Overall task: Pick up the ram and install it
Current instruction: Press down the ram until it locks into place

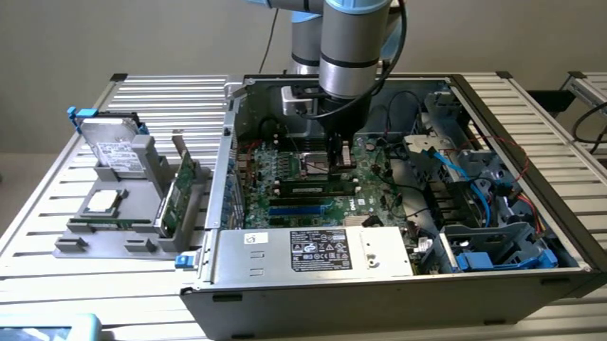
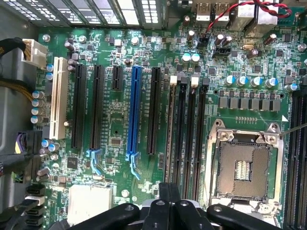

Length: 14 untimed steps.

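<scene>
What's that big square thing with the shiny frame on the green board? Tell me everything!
The square, silver-framed processor socket lies flat on the green circuit board. Its shiny metal frame rings a dark field of tiny contacts with a paler patch in the middle. No chip sits inside. Black memory slots run beside it.

The arm point(image 1: 353, 42) above the computer case point(image 1: 379, 288) is cut off by the picture's edge. The tool point(image 2: 169, 188) is cropped in the wrist view, and its black body covers one edge of the CPU socket point(image 2: 242, 167). In the exterior view its lower end stands out against the green board inside the case. The ram point(image 1: 318, 190), inside the case just beside the tool, is a dark strip with a pale label, too small to show chips, print or whether its clips are latched. Print on the case's power-supply label point(image 1: 320, 252) is unreadable. Outside the case, the counter point(image 1: 43, 206) and a pale blue object point(image 1: 43, 328) run past the edge.
</scene>
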{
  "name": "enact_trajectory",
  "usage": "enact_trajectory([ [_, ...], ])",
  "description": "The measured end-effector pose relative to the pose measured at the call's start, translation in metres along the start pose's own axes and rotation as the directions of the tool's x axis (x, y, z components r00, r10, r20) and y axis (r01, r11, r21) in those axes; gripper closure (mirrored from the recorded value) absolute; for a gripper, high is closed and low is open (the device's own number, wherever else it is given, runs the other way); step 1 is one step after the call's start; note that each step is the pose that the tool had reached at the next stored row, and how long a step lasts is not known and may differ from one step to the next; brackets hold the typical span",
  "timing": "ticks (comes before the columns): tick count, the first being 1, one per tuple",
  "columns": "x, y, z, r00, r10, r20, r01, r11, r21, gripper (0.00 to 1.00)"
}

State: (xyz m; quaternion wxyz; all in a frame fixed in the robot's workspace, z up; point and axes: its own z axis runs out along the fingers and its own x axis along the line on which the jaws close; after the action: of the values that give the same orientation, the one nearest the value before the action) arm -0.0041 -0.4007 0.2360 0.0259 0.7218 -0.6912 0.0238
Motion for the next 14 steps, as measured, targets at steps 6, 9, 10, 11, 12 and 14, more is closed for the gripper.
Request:
enact_trajectory([
  [6, 0.0002, -0.0051, 0.0005, 1.0000, 0.006, 0.0000, -0.006, 1.0000, -0.0007, 0.89],
  [9, 0.0003, -0.0063, 0.0010, 0.9998, 0.021, -0.0002, -0.021, 0.9998, -0.0018, 0.89],
  [10, 0.0003, -0.0066, 0.0011, 0.9996, 0.027, -0.0002, -0.027, 0.9996, -0.0023, 0.89],
  [11, 0.0002, -0.0069, 0.0013, 0.9994, 0.034, -0.0001, -0.034, 0.9994, -0.0027, 0.89],
  [12, 0.0003, -0.0071, 0.0014, 0.9991, 0.042, -0.0001, -0.042, 0.9991, -0.0033, 0.89],
  [14, 0.0003, -0.0080, 0.0015, 0.9986, 0.052, -0.0003, -0.052, 0.9986, -0.0040, 0.89],
])
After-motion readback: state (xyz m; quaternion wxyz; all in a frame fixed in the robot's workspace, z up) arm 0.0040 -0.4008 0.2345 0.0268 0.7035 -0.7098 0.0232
